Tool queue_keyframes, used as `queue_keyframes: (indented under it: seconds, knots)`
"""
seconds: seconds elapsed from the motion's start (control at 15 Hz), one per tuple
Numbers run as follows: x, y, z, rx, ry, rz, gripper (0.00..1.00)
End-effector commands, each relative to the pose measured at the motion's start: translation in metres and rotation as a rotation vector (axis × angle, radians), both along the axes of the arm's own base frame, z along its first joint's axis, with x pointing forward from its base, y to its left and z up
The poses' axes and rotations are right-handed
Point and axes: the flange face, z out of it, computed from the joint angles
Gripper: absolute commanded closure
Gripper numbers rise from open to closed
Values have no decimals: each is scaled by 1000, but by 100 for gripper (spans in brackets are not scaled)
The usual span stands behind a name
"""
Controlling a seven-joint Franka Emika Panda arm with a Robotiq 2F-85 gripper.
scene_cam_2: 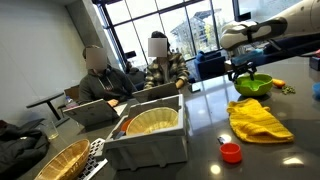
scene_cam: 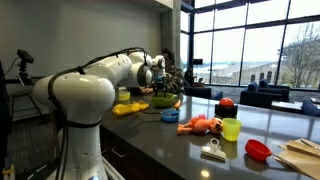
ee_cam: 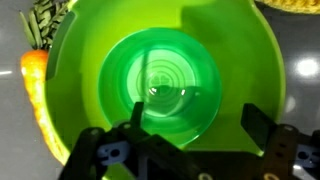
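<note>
Released, the pincer (ee_cam: 180,150) hovers over the bowl (ee_cam: 85,70), carrot (ee_cam: 33,75) at its nine o'clock; seemingly the approach step, next needing descent onto the rim.

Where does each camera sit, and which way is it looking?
Exterior view: behind the robot's base, looking along the counter to the windows; white arm, hand.
Exterior view: above the counter, looking past a yellow cloth; hand at top right.
Wrist view: straight down; open hand at bottom.
All share the green bowl.
</note>
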Motion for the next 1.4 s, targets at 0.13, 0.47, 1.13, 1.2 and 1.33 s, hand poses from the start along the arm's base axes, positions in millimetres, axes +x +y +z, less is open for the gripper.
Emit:
queue_keyframes:
  seconds: [0.13,0.47,1.13,1.2,1.33]
  knots:
    - [0,-3,2,-28,-2,17,0]
    - [1,-4,-11,-9,19,36,0]
    - [2,-10,-28,-2,49,69,32]
    - [2,-10,-28,-2,49,72,39]
    - [3,-12,-28,-1,48,75,56]
